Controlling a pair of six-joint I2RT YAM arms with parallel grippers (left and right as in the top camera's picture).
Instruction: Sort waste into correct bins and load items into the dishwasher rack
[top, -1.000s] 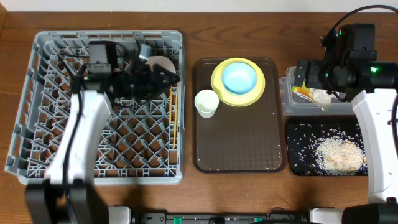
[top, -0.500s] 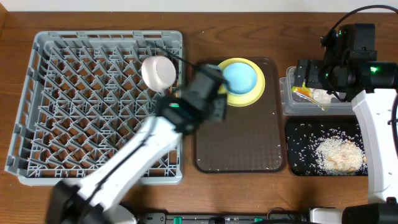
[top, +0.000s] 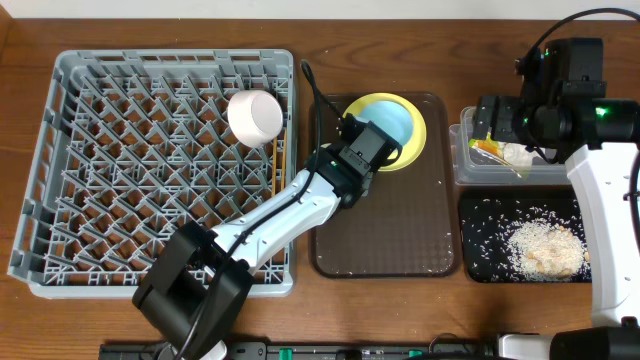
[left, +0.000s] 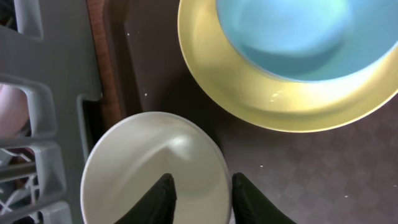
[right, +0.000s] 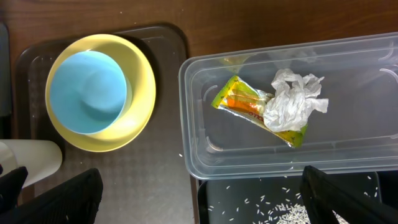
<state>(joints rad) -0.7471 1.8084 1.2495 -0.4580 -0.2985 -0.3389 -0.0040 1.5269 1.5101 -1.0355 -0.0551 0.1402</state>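
Observation:
My left gripper is open over the small white cup on the brown tray. One finger is inside the cup and one is outside its right rim. The yellow plate with the light blue bowl on it sits just behind. The white bowl lies in the grey dishwasher rack, with the chopsticks by the rack's right wall. My right gripper is wide open and empty above the clear tub, which holds the wrapper and tissue. Rice lies in the black tray.
The brown serving tray lies between the rack and the bins, with a few stray rice grains on it. My left arm stretches diagonally over the rack's right front corner. The right arm stands over the tub at the far right.
My left arm swung out of the rack to the brown tray, leaving the white bowl in the rack, and now sits over the cup. The right arm has not moved.

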